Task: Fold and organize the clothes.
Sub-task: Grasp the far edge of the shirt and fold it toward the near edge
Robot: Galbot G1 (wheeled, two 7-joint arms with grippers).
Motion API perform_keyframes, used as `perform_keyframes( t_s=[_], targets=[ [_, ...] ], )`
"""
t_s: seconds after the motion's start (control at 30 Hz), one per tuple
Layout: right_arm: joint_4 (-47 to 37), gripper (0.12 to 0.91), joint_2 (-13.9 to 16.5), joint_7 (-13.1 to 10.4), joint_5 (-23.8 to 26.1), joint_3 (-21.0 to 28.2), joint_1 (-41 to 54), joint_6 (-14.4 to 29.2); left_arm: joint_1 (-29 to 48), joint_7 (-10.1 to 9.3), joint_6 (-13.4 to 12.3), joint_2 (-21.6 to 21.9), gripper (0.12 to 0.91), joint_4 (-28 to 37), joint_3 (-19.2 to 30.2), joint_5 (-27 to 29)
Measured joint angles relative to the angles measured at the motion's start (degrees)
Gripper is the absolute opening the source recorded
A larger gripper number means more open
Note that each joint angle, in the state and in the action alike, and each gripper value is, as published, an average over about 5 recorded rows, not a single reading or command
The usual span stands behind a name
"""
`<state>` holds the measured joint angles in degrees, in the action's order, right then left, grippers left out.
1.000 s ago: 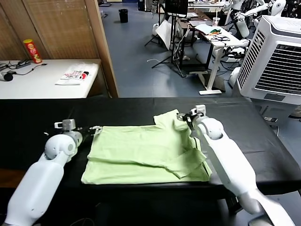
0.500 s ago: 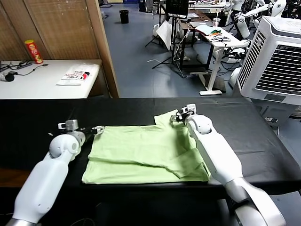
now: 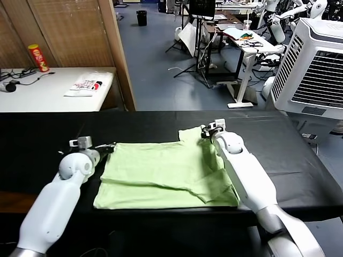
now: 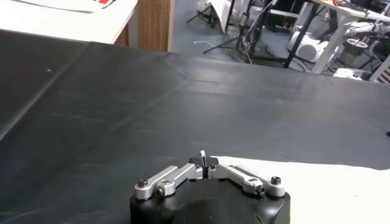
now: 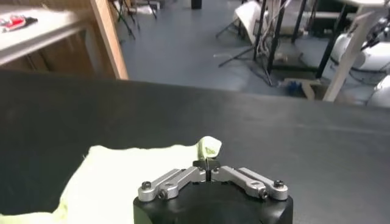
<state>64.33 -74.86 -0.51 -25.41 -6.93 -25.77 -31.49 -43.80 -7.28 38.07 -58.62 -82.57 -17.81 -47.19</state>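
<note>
Black table [image 3: 48, 139], shirt [image 3: 161, 174] spread flat. Right gripper [image 3: 204, 130] closed on far right shirt corner; left gripper [image 3: 110, 146] closed on far left edge.

Both arms are reaching forward, low over the table. The left claw [image 3: 109, 147] is sitting out on the left side with its fingers pinched together, forearm angling back toward the near-left corner. The right claw [image 3: 206, 130] is stretching farther out, center-right, fingers pinched too, its long white forearm trailing back near-right.
</note>
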Motion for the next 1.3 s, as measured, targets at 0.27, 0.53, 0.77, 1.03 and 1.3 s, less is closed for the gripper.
perform_keyframes(
  t_s=[0.27,0.53,0.77,1.03,1.3],
  targets=[
    [6.97,0.127,3.48,0.49,-3.49,-1.80,-3.14,-0.54,-3.16,-0.42,-1.27,1.98,0.127,-5.53,-2.60,0.49],
    [18.53,0.128,9.53,0.05,-7.49,-4.09,-9.69,-5.07,-10.89,-1.49,-1.43,5.55,0.127,-16.98,-6.96,-0.27],
    [27.26,0.126,14.69,-0.24,-9.00,-6.35,-16.89,-7.57,-18.76,-2.57,-0.54,8.09,0.127,-27.58,-11.30,-1.01],
    [35.37,0.126,19.62,-0.29,-11.18,-7.97,-24.31,-8.97,-27.11,-2.79,0.82,8.45,0.127,-35.35,-15.70,1.89],
    [44.10,0.126,22.94,-1.53,-13.22,-9.52,-30.21,-10.70,-33.96,-2.65,0.96,7.47,0.127,-38.67,-18.49,3.50]
  ],
)
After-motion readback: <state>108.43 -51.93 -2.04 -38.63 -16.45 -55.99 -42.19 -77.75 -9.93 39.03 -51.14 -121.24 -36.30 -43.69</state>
